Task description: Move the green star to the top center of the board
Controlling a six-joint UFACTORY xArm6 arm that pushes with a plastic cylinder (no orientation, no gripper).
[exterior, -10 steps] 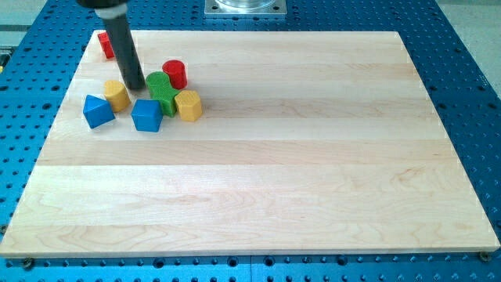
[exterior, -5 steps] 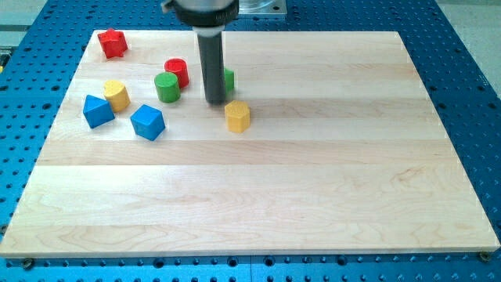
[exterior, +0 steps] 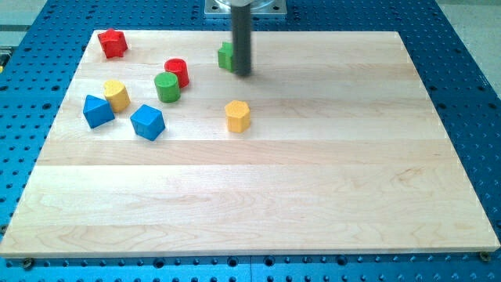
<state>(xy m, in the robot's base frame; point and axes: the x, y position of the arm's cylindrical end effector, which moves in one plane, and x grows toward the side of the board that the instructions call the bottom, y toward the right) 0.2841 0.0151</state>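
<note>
The green star lies near the top center of the wooden board, partly hidden behind my dark rod. My tip touches the board just to the right of and slightly below the star, right against it. Only the star's left part shows.
A red star sits at the top left. A red cylinder and a green cylinder stand side by side left of the tip. A yellow block, two blue blocks and a yellow hexagonal block lie lower.
The rod has swept from the left cluster to the right and up toward the top. The green star went with it toward the top center. The yellow hexagonal block was knocked right.
</note>
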